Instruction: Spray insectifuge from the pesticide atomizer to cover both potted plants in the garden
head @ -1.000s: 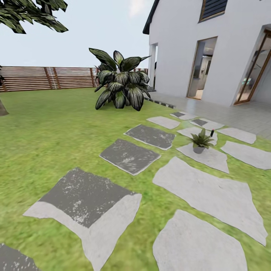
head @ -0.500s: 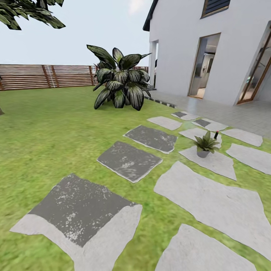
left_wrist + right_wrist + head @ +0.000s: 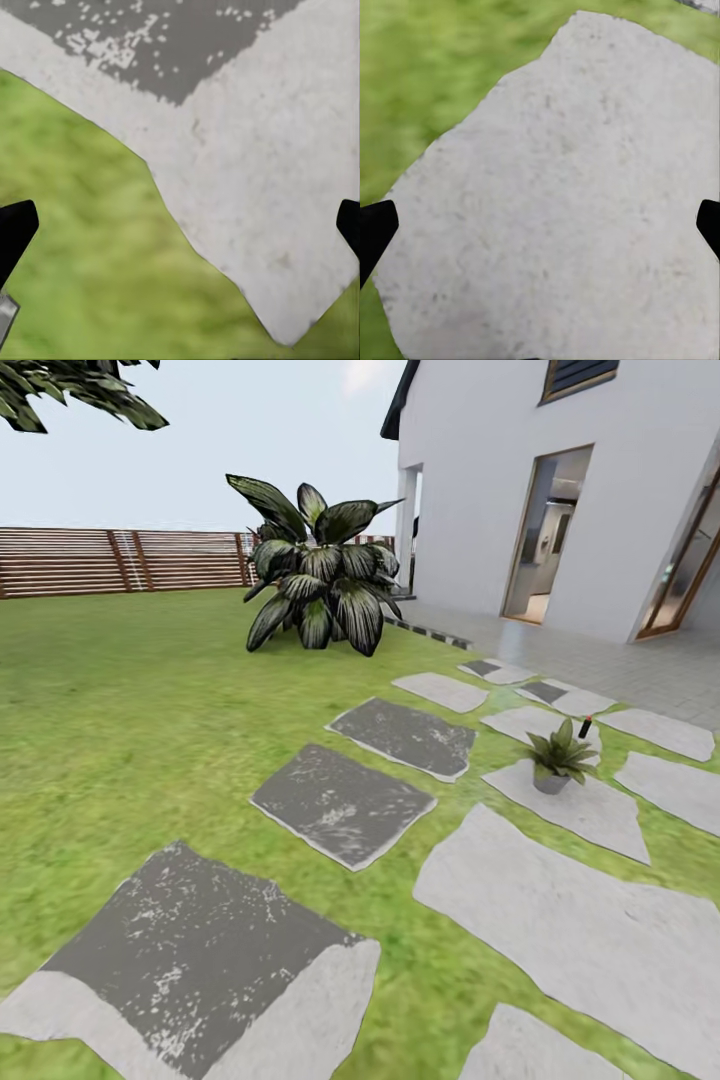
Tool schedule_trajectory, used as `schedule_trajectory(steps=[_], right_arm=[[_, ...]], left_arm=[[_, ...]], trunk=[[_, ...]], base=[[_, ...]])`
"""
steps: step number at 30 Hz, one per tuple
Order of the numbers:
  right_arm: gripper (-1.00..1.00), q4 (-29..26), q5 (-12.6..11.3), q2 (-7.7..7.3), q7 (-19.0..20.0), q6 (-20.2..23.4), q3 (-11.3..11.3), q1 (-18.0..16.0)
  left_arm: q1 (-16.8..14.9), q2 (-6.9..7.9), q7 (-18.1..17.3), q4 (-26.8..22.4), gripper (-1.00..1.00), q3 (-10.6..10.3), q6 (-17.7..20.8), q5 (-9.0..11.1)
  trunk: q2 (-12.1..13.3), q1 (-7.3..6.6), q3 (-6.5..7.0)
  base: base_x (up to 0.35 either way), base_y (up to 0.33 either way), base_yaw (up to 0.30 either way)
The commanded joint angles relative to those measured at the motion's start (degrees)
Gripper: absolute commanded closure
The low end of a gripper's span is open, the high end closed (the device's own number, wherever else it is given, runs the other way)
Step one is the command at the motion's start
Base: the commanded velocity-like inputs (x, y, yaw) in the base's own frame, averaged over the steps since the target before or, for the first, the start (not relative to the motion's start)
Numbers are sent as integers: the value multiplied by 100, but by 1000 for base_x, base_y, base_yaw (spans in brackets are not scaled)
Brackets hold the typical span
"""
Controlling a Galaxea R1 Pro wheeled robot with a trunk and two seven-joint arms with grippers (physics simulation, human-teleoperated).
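Both grippers, left (image 3: 180, 225) and right (image 3: 540, 225), hang spread and empty above the stepping stones; the pesticide atomizer (image 3: 585, 727) stands unclaimed just beyond one unsprayed potted plant (image 3: 558, 760).

A green grass lawn (image 3: 130, 700) stretches back to a brown horizontal-slat wooden fence (image 3: 110, 560) under a pale, hazy sky. Irregular flat stepping stones (image 3: 345, 802), some dark grey and some pale grey, cross the grass toward a grey paved patio (image 3: 640, 670). A white-walled house (image 3: 480, 490) with tall glazed doorways stands at the right, a big dark leafy bush (image 3: 315, 580) near its corner.
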Motion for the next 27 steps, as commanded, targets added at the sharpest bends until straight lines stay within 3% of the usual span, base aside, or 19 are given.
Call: schedule_trajectory(steps=[1,10,27], right_arm=[[-100,4,2,1,1,-19,-9,-4],[-100,7,2,2,7,-19,-11,-3],[-100,8,2,2,7,-19,-9,-4]], left_arm=[[-2,-1,3,4,-100,10,-19,3],[1,-1,3,5,-100,10,-18,-2],[1,-9,3,7,-100,6,-20,-11]], trunk=[[-1,2,-5],[-1,2,0],[-1,2,74]], base=[[336,0,0],[335,-38,-24],[327,-100,-215]])
